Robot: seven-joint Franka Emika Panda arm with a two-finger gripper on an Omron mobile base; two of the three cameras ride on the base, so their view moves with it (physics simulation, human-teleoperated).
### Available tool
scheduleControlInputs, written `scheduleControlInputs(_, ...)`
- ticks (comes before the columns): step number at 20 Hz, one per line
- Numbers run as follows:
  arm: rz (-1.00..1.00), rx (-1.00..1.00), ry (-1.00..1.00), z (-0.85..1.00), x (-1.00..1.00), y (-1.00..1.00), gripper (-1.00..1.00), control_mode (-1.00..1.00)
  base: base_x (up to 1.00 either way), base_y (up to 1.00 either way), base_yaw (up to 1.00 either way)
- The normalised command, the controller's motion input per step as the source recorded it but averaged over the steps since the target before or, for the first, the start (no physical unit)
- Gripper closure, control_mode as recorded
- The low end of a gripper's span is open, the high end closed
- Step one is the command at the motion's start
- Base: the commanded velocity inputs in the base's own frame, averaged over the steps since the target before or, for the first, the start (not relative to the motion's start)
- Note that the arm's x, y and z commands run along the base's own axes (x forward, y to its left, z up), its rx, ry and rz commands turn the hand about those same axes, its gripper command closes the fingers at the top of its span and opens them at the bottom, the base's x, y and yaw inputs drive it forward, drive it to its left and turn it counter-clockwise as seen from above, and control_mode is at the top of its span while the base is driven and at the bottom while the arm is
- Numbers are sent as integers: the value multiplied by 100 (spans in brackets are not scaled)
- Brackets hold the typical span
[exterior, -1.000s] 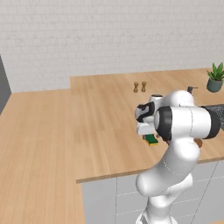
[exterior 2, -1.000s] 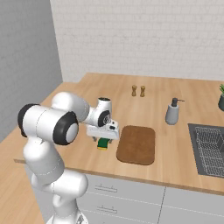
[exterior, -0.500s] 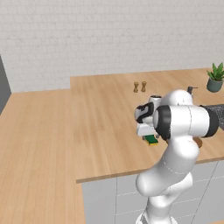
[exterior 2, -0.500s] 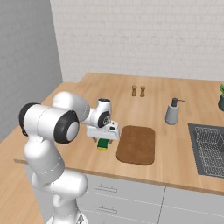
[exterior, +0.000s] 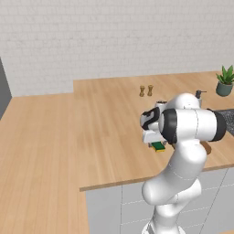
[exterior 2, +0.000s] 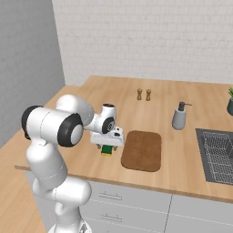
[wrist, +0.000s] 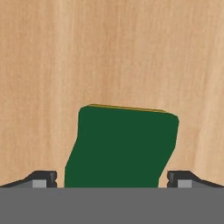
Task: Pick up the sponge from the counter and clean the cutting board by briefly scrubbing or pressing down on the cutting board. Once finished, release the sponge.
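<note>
Arm was glossy white throughout, built of fat rounded segments like stacked capsules. Dark, near-black bands ringed the joints; the widest band sat on the big drum-shaped elbow link nearest the cameras. A bulbous white column rose from the base in front of the desk (exterior 2: 191,168), narrowing and swelling between joints. Wrist section was smaller, white with a round dark disc on its side. The hand was a flat white block with a dark patch on top, above the desk. The tool (wrist: 112,179) carried two small dark finger tips (wrist: 41,178) with paler grey pads. No cables, screws or markings could be made out.
</note>
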Motion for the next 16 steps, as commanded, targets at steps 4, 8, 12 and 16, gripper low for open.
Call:
scheduleControlInputs(4,1,0,0,-3,0,0,-100,-100,0,0,0)
scheduleControlInputs(8,1,0,0,0,2,0,100,-100,0,0,0)
scheduleControlInputs(12,1,0,0,0,4,0,100,-100,0,0,0)
scheduleControlInputs(16,1,0,0,-3,0,0,100,-100,0,0,0)
